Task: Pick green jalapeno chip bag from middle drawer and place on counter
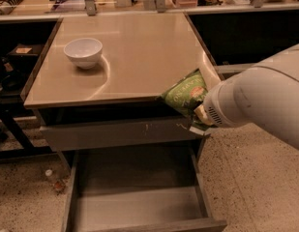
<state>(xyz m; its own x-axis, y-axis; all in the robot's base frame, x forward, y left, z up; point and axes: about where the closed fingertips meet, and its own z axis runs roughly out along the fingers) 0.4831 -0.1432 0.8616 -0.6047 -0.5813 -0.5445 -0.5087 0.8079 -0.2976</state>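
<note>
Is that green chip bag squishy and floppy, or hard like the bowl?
Probably floppy: the green jalapeno chip bag looks crinkled and bent where the tool meets it, by the counter front edge. Likely light, since it looks puffy. Chips inside could crush if squeezed hard.
</note>
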